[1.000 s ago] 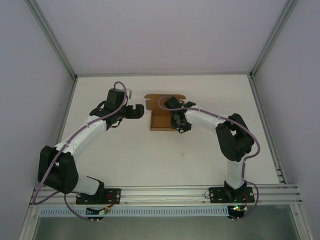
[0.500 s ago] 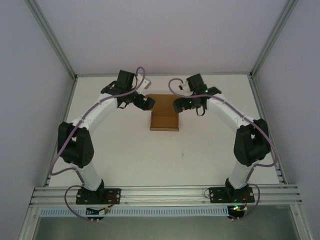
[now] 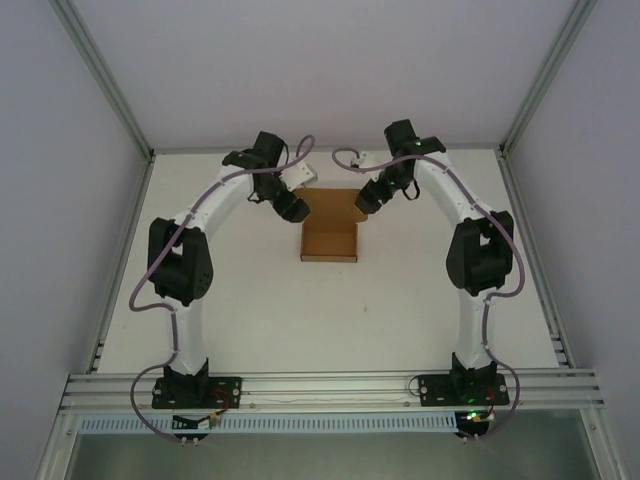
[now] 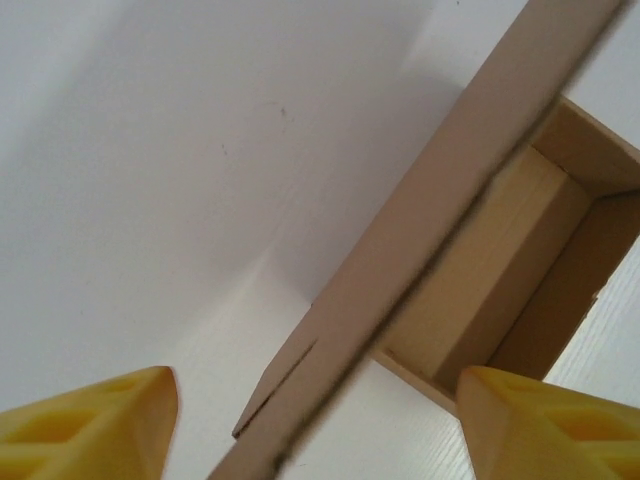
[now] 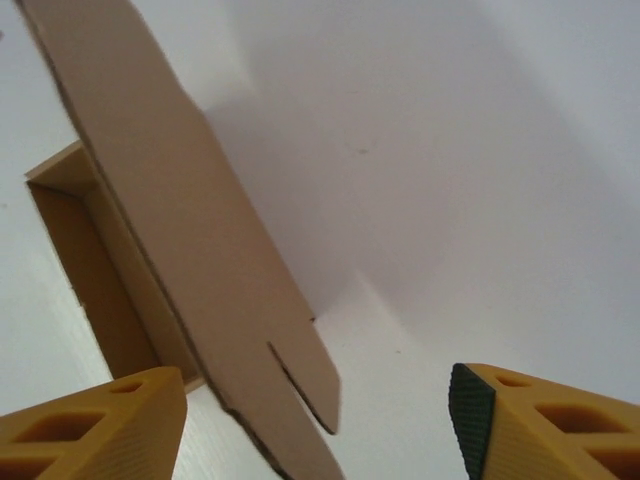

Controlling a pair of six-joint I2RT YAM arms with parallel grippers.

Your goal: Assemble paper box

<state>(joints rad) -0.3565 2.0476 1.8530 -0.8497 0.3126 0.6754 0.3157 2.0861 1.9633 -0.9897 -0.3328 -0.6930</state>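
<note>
Paper box (image 3: 329, 240) sat open on the white bench (image 3: 250, 310), far-centre, between the left arm (image 3: 205, 215) and right arm (image 3: 462, 205). Its lid flap (image 3: 332, 202) was raised along the far side. Left jaws stood wide at the flap's left end, gripping nothing. Their yellow fingertips (image 4: 95, 425) sat well apart, with the flap's edge passing between them and no contact seen. Right jaws were likewise wide and gripping nothing at the flap's right end. Its fingertips (image 5: 95, 420) were apart too, with the flap tilted between them, untouched.
</note>
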